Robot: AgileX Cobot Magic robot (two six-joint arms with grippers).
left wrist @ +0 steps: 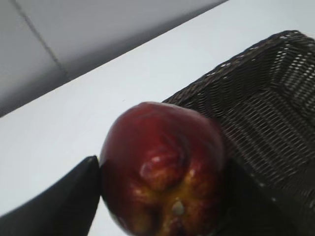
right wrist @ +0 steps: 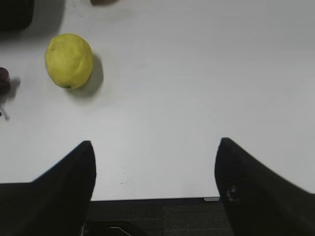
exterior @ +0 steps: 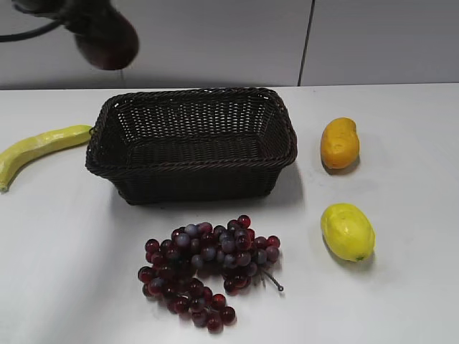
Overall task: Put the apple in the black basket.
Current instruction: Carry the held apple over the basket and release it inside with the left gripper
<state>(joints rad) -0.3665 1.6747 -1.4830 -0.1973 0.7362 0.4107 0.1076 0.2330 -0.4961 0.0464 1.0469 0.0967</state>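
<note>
My left gripper [left wrist: 162,194] is shut on the dark maroon-red apple [left wrist: 165,172], which fills the lower middle of the left wrist view. In the exterior view the apple [exterior: 107,41] hangs high at the top left, above and behind the black basket's left end. The black basket [exterior: 192,168] is a large woven wicker one in the middle of the table; its rim also shows in the left wrist view [left wrist: 275,49]. My right gripper [right wrist: 155,172] is open and empty above the table's front edge; it does not show in the exterior view.
A bunch of red-purple grapes [exterior: 204,269] lies in front of the basket. A yellow lemon [exterior: 347,231] and an orange mango [exterior: 339,143] lie to its right. A long yellow-green fruit [exterior: 36,150] lies at the left. The lemon shows in the right wrist view [right wrist: 69,60].
</note>
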